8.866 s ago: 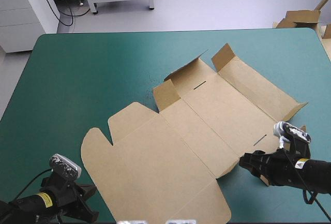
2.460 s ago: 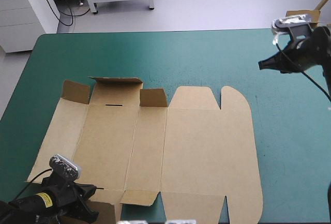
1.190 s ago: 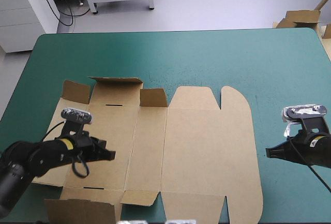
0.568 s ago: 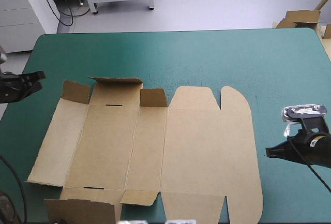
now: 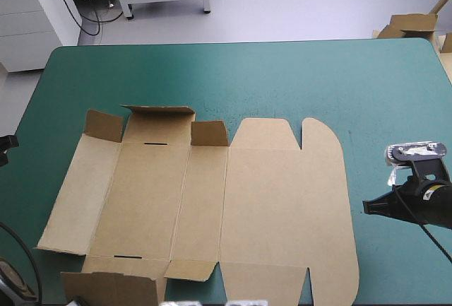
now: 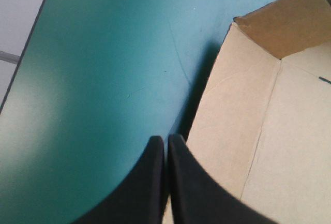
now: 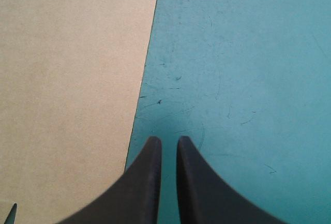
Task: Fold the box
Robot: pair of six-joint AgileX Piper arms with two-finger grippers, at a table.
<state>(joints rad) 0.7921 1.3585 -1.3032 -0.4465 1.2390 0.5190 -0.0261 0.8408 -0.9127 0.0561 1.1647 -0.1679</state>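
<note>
The brown box [image 5: 275, 207] lies flat and unfolded across the near half of the teal-green table [image 5: 233, 73]. Three short flaps [image 5: 157, 112] stand up along its far left side, and one flap [image 5: 113, 288] is raised at the near left corner. In the left wrist view my left gripper [image 6: 166, 140] is shut and empty, just outside the box's left edge [image 6: 207, 115], with a raised corner flap [image 6: 282, 25] ahead. My right gripper [image 5: 367, 208] sits just off the box's right edge. Its fingers are shut on nothing over the bare cover, with the box panel [image 7: 67, 79] beside them.
More brown board [image 5: 413, 23] shows beyond the table's far right corner. The table's left edge [image 6: 31, 43] runs close to my left gripper. Bare teal-green cover stretches across the far half and to the right of the box.
My left arm has swung from over the box's left panels out past the table's left edge, and now only its tip shows there. The right arm and the box have moved too.
</note>
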